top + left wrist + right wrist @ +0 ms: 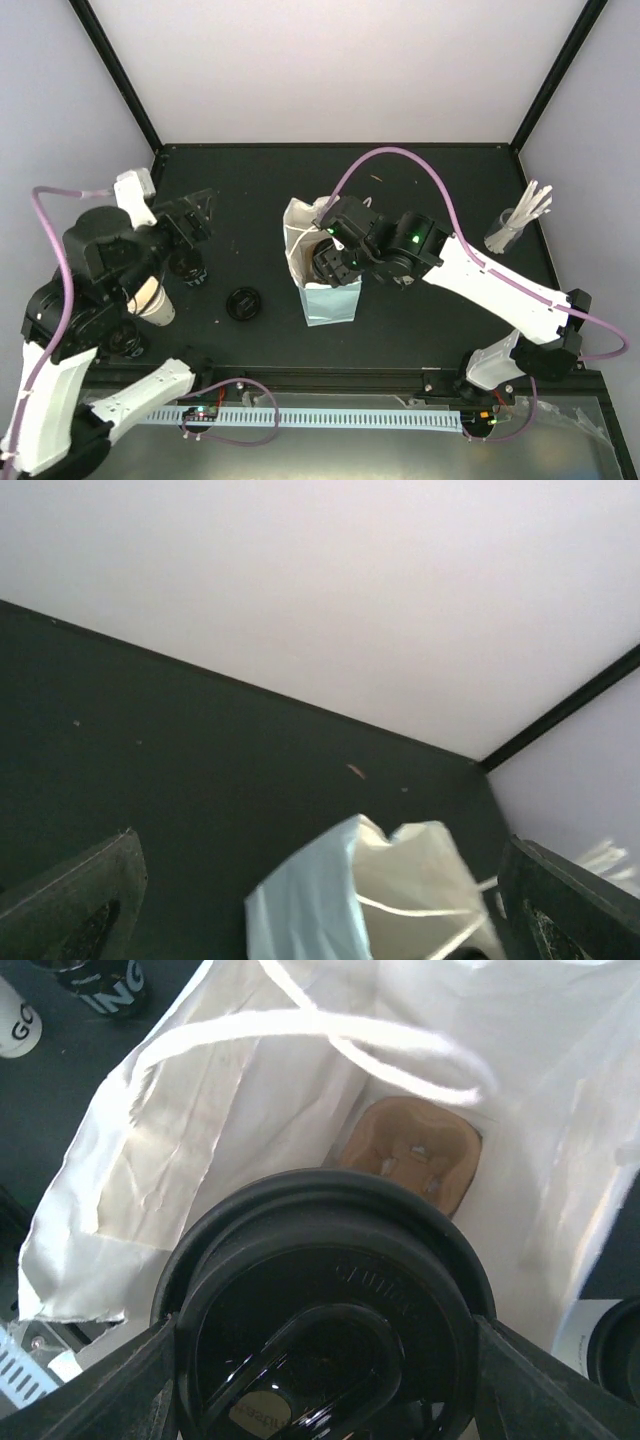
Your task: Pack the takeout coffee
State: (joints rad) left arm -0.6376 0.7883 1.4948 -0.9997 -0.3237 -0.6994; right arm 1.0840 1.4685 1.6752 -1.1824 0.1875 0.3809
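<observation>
My right gripper (325, 1360) is shut on a cup's black round lid (330, 1260) and holds the cup over the open mouth of the light-blue paper bag (330, 295). The brown pulp carrier (415, 1150) lies at the bottom of the bag. In the top view the right gripper (335, 255) is above the bag. My left gripper (195, 222) is open and empty at the left, above a lidded cup (187, 265). A cream cup (152, 298) and a loose black lid (243, 302) are on the table nearby. In the left wrist view the left gripper (320, 880) faces the bag (370, 900).
A clear glass of white sticks (515, 225) stands at the right back. The bag's white handles (300, 1025) hang across its opening. Another dark lidded cup (125, 340) sits partly under the left arm. Black frame posts rise at the back corners.
</observation>
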